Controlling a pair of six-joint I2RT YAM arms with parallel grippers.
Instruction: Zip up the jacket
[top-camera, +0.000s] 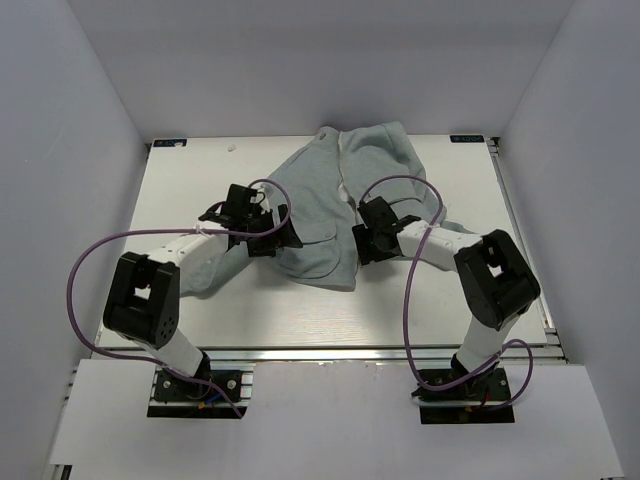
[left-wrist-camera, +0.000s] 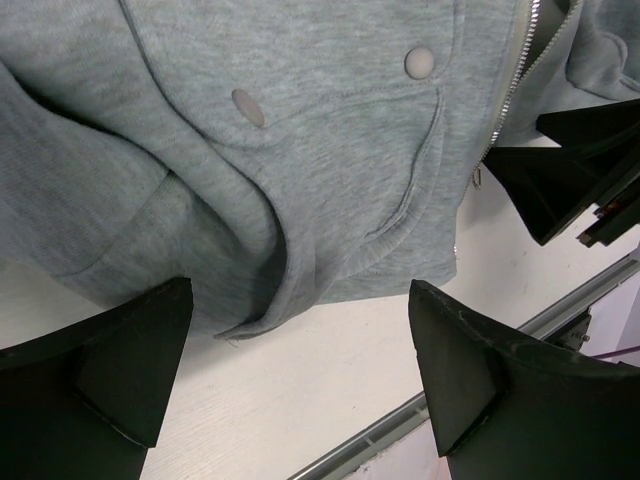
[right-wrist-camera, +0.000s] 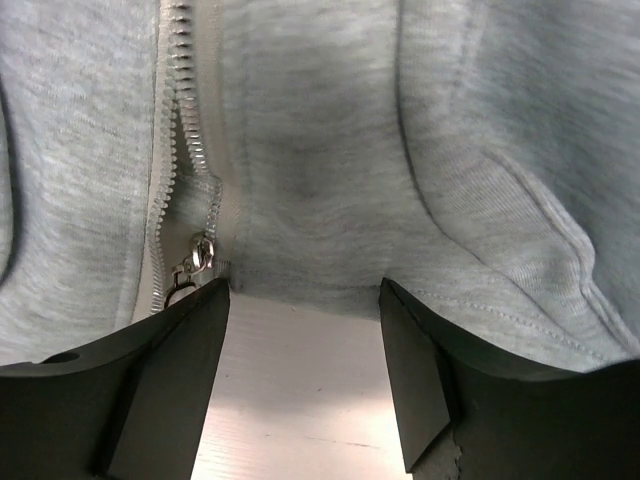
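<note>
The light grey jacket (top-camera: 330, 205) lies spread on the white table, collar at the far side, hem toward me. My left gripper (top-camera: 283, 240) is open and empty at the hem of the left panel. In the left wrist view its fingers straddle bare table below the hem (left-wrist-camera: 330, 290), near the flap pocket with two snaps (left-wrist-camera: 420, 62). My right gripper (top-camera: 362, 248) is open and empty at the hem beside the zipper's bottom. In the right wrist view the metal zipper slider (right-wrist-camera: 200, 255) with its pull sits just above the left finger, at the base of the teeth (right-wrist-camera: 180, 120).
The table (top-camera: 450, 300) has a metal rail along its near edge (left-wrist-camera: 420, 405). White walls enclose the table on three sides. The right gripper's black body shows in the left wrist view (left-wrist-camera: 570, 170). A jacket sleeve (top-camera: 215, 270) runs under the left arm.
</note>
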